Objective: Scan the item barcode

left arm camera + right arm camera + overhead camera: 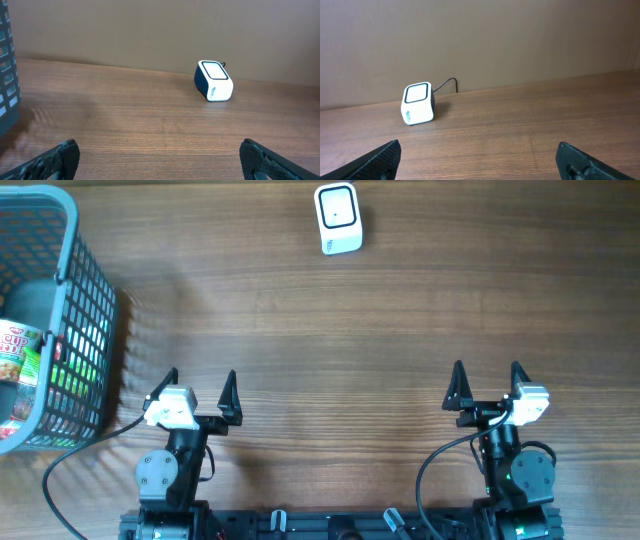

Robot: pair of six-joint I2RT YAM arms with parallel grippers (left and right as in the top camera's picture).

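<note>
A white barcode scanner (337, 218) with a dark window stands at the far middle of the wooden table, also seen as a small white box (214, 80) in the left wrist view and as the scanner (418, 103) in the right wrist view. A cup-noodle item (16, 355) lies inside the grey basket (85, 290) at the far left. My left gripper (201, 386) is open near the front edge, right of the basket, with nothing between its fingers. My right gripper (487, 376) is open at the front right, also empty.
The basket also holds a dark rounded object (30, 305) and green packaging (72, 385). A basket corner (7, 65) shows at the left of the left wrist view. The scanner's cable (447, 82) runs back to the wall.
</note>
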